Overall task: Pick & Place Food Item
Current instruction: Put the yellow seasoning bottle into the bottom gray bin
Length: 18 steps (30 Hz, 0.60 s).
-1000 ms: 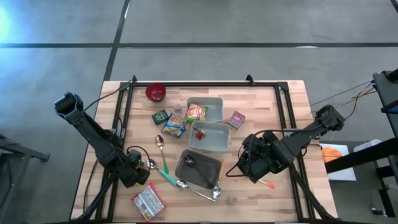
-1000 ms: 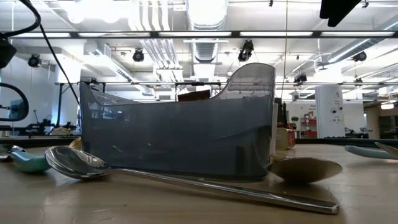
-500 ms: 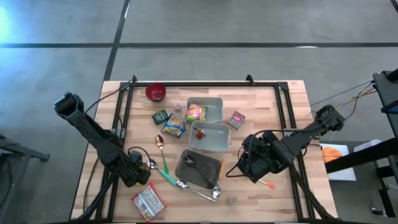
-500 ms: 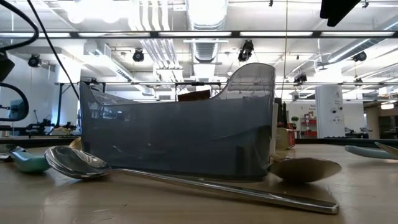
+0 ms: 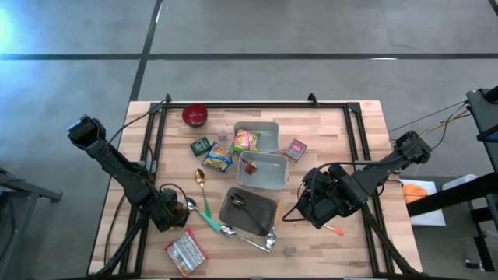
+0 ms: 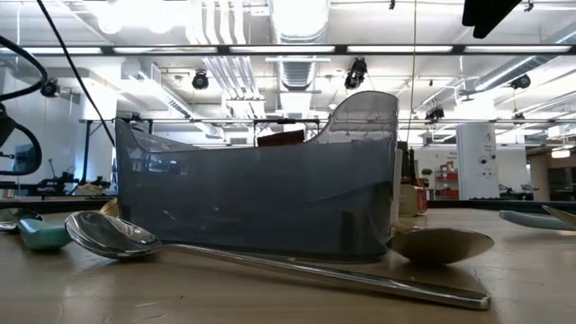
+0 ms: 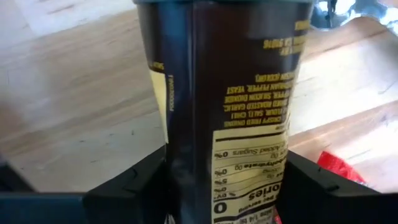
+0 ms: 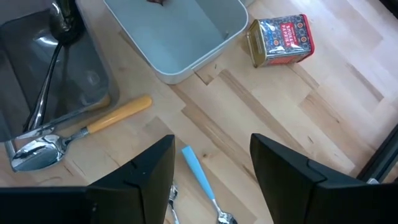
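Observation:
A dark brown round food container (image 7: 224,93) with a printed nutrition label is between the fingers of my left gripper (image 5: 170,215), near the table's front left, and the gripper is closing on it. In the high view the gripper hides the container. A red snack pack (image 5: 184,253) lies just in front of it. My right gripper (image 5: 305,208) hangs open above the table right of the dark tray (image 5: 247,210), with nothing between its fingers (image 8: 143,180). My left gripper has the container's round side wall (image 7: 180,155) between its two fingers (image 7: 134,183), one on each side. The fingers come from above, pointing steeply down across the container. Whether its lower end rests on the table I cannot tell.
Two light grey trays (image 5: 262,169) (image 5: 257,138) hold small food packs. A red bowl (image 5: 195,115) sits at the far left. Spoons (image 5: 201,180), a teal-handled utensil (image 5: 207,215), a small printed tin (image 8: 283,38) and a blue-handled utensil (image 8: 200,174) lie around the trays.
My left gripper has sunk a little toward the table, now closing on the container.

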Each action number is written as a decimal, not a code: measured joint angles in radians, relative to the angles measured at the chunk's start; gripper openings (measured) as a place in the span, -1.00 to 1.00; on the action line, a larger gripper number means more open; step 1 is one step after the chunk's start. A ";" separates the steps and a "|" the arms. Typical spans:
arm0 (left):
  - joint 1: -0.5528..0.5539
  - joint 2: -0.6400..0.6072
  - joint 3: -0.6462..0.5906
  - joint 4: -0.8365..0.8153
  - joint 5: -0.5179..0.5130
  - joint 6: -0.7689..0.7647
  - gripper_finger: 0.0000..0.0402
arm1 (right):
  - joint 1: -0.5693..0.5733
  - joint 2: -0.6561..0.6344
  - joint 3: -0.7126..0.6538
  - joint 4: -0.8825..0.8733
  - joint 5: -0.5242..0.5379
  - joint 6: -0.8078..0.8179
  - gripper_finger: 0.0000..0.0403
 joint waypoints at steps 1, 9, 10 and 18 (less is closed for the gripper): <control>0.000 0.000 0.000 0.001 0.002 0.018 0.13 | 0.000 0.000 0.000 0.000 0.000 0.000 0.03; 0.000 -0.012 0.000 0.065 0.060 0.111 -0.13 | 0.000 0.000 0.000 0.018 0.001 -0.093 0.03; 0.000 -0.015 0.000 0.081 0.071 0.115 -0.13 | 0.000 0.000 0.000 0.030 0.003 -0.128 0.03; 0.000 -0.118 0.000 0.345 0.078 0.126 -0.13 | 0.000 0.000 0.000 0.243 0.008 -0.659 0.03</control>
